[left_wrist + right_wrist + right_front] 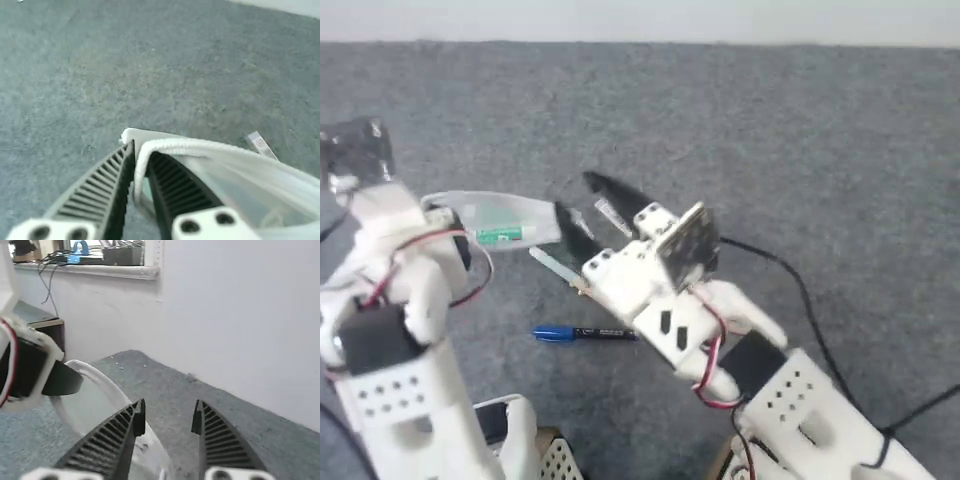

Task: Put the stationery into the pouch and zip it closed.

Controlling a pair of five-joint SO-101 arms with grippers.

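Observation:
A clear pouch (505, 222) with a white rim and a green label inside is held off the grey carpet. My left gripper (442, 213) is shut on its rim, the black fingers (120, 180) pinching the white edge (165, 146). My right gripper (592, 212) is open at the pouch's other end, with one finger (131, 421) by the pouch rim (100, 385) and nothing between the jaws. A blue pen (582, 333) lies on the carpet in front of the right arm. A pale stick-like item (552, 263) lies partly under the right gripper. A small grey strip (611, 213) (260, 144) lies beyond the pouch.
Grey carpet (800, 140) covers the table, with free room at the back and right. A black cable (800, 290) runs along the right arm. A white wall (240, 315) with a window ledge rises behind the table.

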